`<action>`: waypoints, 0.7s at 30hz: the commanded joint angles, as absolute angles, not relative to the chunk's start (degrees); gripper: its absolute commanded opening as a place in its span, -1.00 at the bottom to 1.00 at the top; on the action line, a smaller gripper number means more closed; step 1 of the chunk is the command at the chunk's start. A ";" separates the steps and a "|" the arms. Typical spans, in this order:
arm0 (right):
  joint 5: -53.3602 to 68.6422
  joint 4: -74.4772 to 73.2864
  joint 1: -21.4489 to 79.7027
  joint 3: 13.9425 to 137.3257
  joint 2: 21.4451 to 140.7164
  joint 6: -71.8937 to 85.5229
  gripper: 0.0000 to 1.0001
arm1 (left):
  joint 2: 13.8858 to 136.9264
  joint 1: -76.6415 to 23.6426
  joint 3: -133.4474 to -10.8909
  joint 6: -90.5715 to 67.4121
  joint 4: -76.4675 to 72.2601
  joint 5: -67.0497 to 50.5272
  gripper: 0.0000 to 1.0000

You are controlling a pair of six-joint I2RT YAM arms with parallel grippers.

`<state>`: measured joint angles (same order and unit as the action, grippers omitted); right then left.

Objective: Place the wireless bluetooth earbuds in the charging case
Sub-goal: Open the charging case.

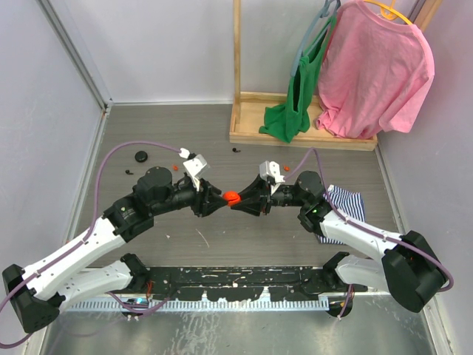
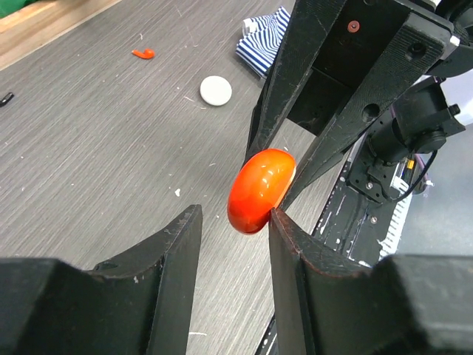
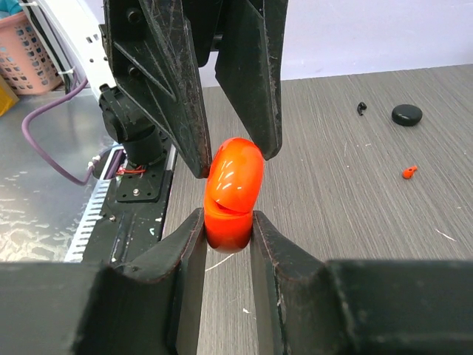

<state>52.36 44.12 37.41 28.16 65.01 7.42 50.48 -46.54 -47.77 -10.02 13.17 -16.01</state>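
Observation:
A glossy red round charging case (image 1: 231, 197) hangs in the air between my two grippers at the table's middle. My right gripper (image 3: 228, 216) is shut on its lower half, and a thin slit shows between lid and base (image 3: 230, 209). My left gripper (image 2: 234, 214) is open, with its jaws standing either side of the case's upper half (image 2: 259, 188); one finger (image 2: 284, 233) touches the case. A tiny red earbud (image 2: 144, 53) lies on the table, also in the right wrist view (image 3: 409, 171). A black earbud (image 3: 361, 108) lies farther off.
A black round case (image 3: 406, 114) lies at the far left (image 1: 140, 156). A white round case (image 2: 216, 90) lies near a striped cloth (image 1: 344, 203). A wooden rack (image 1: 295, 133) with a pink shirt and a green cloth stands at the back right.

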 commanded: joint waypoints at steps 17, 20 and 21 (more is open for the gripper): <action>57.19 45.22 38.16 28.24 64.96 6.79 -0.98 | 49.59 -45.23 -50.27 -11.47 7.55 -6.12 -0.07; 56.53 45.11 38.22 28.27 64.96 6.74 -0.98 | 49.81 -45.26 -50.25 -11.51 7.64 -6.94 0.00; 56.07 45.09 38.23 28.27 64.91 6.70 -0.98 | 49.77 -45.26 -50.23 -11.59 7.65 -7.14 0.04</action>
